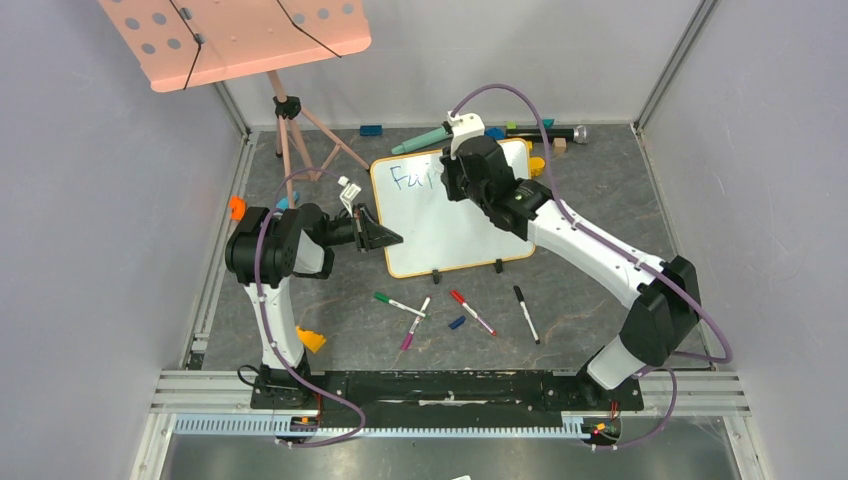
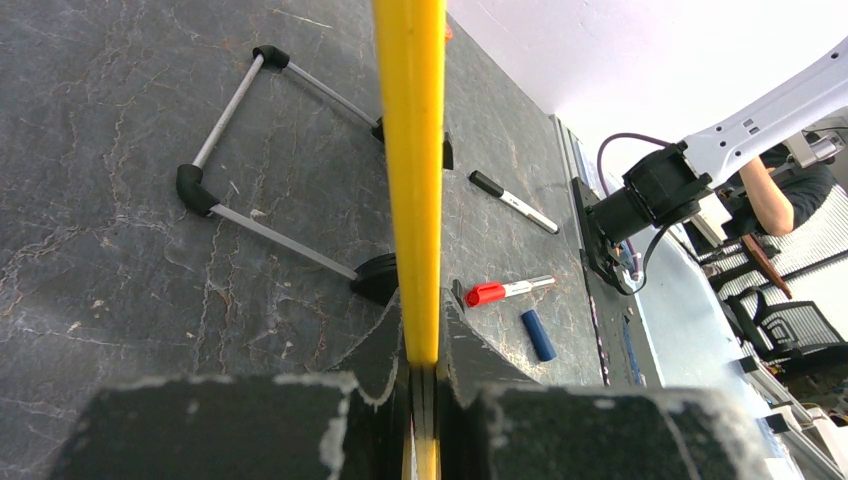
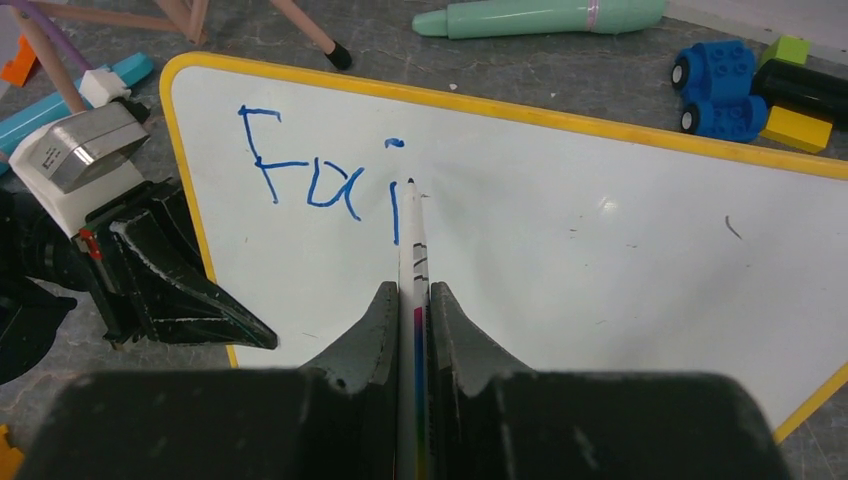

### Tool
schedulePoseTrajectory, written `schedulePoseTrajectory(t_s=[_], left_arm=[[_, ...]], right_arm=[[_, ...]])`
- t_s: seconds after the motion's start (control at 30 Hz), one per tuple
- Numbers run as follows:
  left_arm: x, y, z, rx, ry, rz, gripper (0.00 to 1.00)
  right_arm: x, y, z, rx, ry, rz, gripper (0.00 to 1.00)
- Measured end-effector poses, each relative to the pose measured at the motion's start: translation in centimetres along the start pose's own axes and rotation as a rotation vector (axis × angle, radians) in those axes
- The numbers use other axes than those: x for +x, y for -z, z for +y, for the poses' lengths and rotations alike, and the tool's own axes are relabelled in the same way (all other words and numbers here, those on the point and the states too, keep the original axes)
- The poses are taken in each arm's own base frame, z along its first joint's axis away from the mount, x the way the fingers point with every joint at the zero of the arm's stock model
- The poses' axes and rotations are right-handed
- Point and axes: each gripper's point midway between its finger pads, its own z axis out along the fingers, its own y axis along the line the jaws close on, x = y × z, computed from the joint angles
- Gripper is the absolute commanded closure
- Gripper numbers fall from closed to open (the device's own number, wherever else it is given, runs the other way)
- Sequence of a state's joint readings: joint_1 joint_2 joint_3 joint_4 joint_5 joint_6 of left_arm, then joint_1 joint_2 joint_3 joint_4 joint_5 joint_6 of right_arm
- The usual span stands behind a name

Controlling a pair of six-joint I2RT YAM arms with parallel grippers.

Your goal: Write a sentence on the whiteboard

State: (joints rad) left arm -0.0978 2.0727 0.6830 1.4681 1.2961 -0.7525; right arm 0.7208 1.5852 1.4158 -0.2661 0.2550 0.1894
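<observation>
The whiteboard (image 1: 450, 225), white with a yellow frame, stands tilted in the middle of the table. Blue marker letters "Fai" (image 3: 320, 180) sit at its top left corner. My right gripper (image 3: 413, 300) is shut on a white marker (image 3: 411, 235), whose tip touches the board at the top of the "i" stroke. In the top view the right gripper (image 1: 455, 180) hovers over the board's upper edge. My left gripper (image 2: 422, 350) is shut on the board's yellow frame (image 2: 410, 150). It clamps the left edge (image 1: 385, 238).
Loose markers lie in front of the board: green (image 1: 398, 303), pink (image 1: 414, 325), red (image 1: 472, 312), black (image 1: 526, 314), and a blue cap (image 1: 456, 322). A pink music-stand tray (image 1: 240, 35) on a tripod stands at the back left. Toys and a mint tube (image 1: 420, 140) line the back.
</observation>
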Motion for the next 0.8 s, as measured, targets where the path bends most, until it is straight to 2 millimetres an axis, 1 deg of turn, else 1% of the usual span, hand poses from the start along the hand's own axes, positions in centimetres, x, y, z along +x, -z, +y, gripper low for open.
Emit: schedulePoseTrajectory(t_s=[0.2,0.43,0.57,0.8], left_arm=[[0.0,0.0,0.0,0.000,0.000,0.000,0.98],[0.0,0.0,0.0,-0.002,0.002,-0.001,0.98],[0.0,0.0,0.0,-0.003,0.003,-0.001,0.98],[0.0,0.0,0.1,-0.004,0.005,-0.002,0.98]], right_arm=[[-0.2,-0.4,-0.7,0.026,-0.003,0.001,1.00],[1.2,-1.6,-0.6,0.029,0.010,0.039,1.00],[1.2,-1.7,-0.6,0.030,0.012,0.042,1.00],[1.3,-1.6,-1.1,0.062,0.014,0.046,1.00]])
